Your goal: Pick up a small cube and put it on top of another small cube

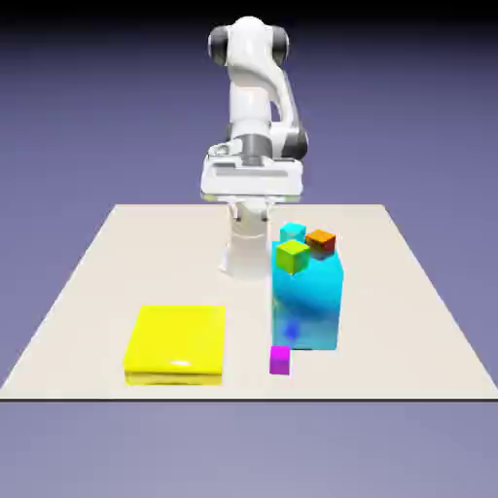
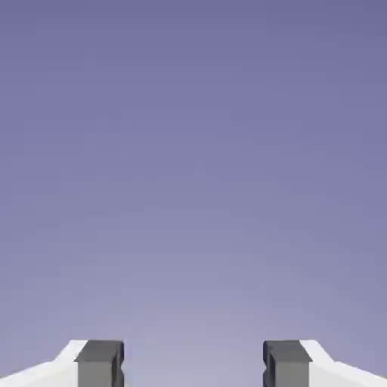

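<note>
Magenta cube [image 1: 280, 361] sits on the table [image 1: 73, 331], just in front of the tall cyan block [image 1: 307, 306], camera side. Orange cube [image 1: 320, 242] is up at the block's top, near the lime-green cube [image 1: 293, 257] and small cyan cube [image 1: 293, 232]. Yellow slab [image 1: 177, 342] lies flat toward the exterior view's left. My fingers [image 2: 100, 364] are spread, nothing between them; hand view gives me only blue-violet backdrop [image 2: 193, 174].

We see a plain blue-violet backdrop [image 1: 88, 126] behind the pale beige table [image 1: 88, 292], darkening to black along the exterior view's top edge. In the hand view, we see the same violet fading to a paler, greyer tone toward the bottom.
</note>
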`<state>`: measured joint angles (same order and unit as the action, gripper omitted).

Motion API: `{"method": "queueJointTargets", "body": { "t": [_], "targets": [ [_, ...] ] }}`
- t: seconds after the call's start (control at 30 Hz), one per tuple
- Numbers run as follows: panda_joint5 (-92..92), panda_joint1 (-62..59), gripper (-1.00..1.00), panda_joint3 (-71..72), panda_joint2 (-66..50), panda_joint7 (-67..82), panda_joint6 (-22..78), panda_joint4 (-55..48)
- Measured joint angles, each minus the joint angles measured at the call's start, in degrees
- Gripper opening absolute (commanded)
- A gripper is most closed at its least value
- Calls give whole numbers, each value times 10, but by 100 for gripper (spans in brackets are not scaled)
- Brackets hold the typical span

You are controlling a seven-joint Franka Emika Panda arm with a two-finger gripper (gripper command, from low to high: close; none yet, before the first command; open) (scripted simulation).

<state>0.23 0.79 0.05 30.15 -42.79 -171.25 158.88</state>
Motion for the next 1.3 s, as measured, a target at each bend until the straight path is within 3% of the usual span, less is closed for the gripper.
{"method": "queueJointTargets", "body": {
  "t": [1.13,1.2,1.3],
  "targets": [
    [64,30,0,13,-706,-93,778,-598],
    [65,30,0,13,-707,-94,780,-600],
    [68,34,0,15,-722,-89,705,-539]
  ]
}}
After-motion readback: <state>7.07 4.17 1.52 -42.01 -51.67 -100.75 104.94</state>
